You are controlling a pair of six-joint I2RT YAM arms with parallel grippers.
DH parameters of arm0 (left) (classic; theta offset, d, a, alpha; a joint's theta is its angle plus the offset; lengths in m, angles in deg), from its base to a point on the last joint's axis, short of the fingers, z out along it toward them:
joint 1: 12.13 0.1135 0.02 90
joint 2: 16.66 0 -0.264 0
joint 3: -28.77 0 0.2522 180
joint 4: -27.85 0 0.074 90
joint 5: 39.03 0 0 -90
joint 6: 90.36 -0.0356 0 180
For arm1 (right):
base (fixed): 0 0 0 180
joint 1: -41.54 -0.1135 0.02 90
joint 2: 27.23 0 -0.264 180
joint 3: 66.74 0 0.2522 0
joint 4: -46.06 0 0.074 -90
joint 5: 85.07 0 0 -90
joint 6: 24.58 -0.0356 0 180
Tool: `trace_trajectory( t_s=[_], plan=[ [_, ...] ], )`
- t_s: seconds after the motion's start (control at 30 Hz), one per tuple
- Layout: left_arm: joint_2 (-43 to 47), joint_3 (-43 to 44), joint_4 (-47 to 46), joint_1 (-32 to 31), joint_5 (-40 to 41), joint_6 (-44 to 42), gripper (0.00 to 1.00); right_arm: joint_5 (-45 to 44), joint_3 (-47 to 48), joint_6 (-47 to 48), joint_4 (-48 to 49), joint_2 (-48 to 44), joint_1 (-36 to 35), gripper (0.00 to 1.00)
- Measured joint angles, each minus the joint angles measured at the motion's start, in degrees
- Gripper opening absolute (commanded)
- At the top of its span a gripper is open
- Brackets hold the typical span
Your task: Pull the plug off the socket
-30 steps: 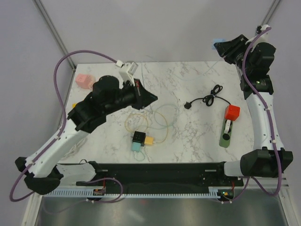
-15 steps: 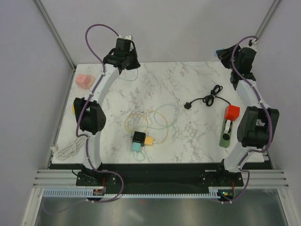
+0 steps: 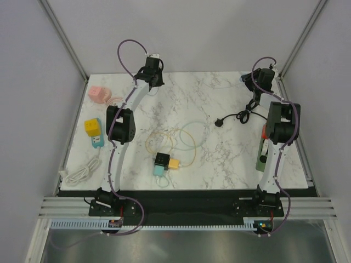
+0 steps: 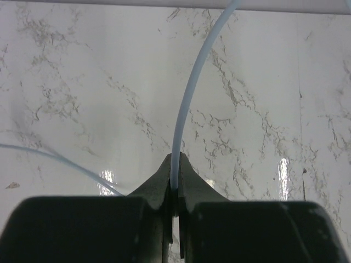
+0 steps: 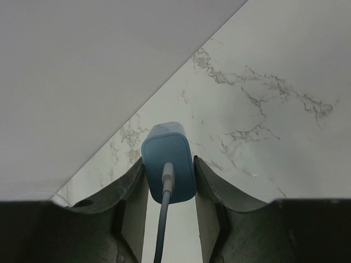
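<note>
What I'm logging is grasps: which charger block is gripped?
The blue block, clamped in the right gripper; the rest sit ungripped, and the left gripper pinches only white cable.

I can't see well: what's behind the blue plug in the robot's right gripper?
Behind the blue plug, held in the right gripper, only marble table and grey wall show. Its far face, with any prongs, is hidden by its body.

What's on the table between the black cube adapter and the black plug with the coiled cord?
Top view: two thin cable loops, a yellow loop and a pale green loop, lie between the black cube adapter and black plug; otherwise bare marble.
</note>
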Motion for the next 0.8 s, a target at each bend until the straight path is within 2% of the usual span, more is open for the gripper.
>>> trace_trajectory(
  t_s=[0.07,0.1,0.17,0.2,0.3,0.37,0.4,0.43,0.5,0.57,0.7,0.8],
  plan=[
    [-0.3,0.0,-1.2,0.1,-0.1,0.0,0.17,0.0,1.9,0.2,0.2,2.3,-0.2,0.18],
    [-0.4,0.0,-1.9,0.3,-0.1,0.0,0.31,-0.1,3.0,0.3,0.2,3.5,-0.2,0.25],
    [-0.7,0.1,-2.8,0.6,-0.2,-0.4,0.46,-0.2,5.5,0.5,-0.8,5.7,-0.3,0.29],
    [-0.8,0.2,-3.2,0.8,-0.2,-0.6,0.56,-0.2,7.3,0.6,-1.5,7.0,-0.3,0.36],
    [-1.2,0.2,-3.4,1.5,-1.1,-0.8,0.73,-0.2,11.6,0.8,-3.8,9.9,-0.3,0.54],
    [-1.2,0.2,-3.2,1.8,-2.2,-0.7,0.83,-0.2,13.3,1.1,-5.4,10.9,-0.3,0.60],
    [-1.2,0.2,-3.2,1.9,-2.7,-0.7,0.90,-0.2,14.4,1.4,-6.3,11.3,-0.3,0.69],
    [-1.1,0.2,-3.1,2.1,-3.3,-0.7,1.00,-0.2,15.7,1.5,-7.5,11.7,-0.3,0.74],
    [-0.7,0.2,-1.8,2.2,-4.1,-0.2,1.00,-0.2,18.7,2.1,-10.0,12.6,-0.2,0.89],
    [0.2,0.2,-0.1,2.2,-5.0,-0.1,1.00,-0.2,21.1,2.8,-12.6,12.7,-0.2,0.97],
    [4.7,-0.1,4.3,2.1,-6.7,-0.1,1.00,-0.9,25.0,4.1,-17.3,12.5,-0.2,0.98],
    [12.2,-3.4,6.6,2.1,-7.2,-0.1,1.00,-2.6,25.1,5.4,-22.5,11.2,-0.2,0.98]
  ],
)
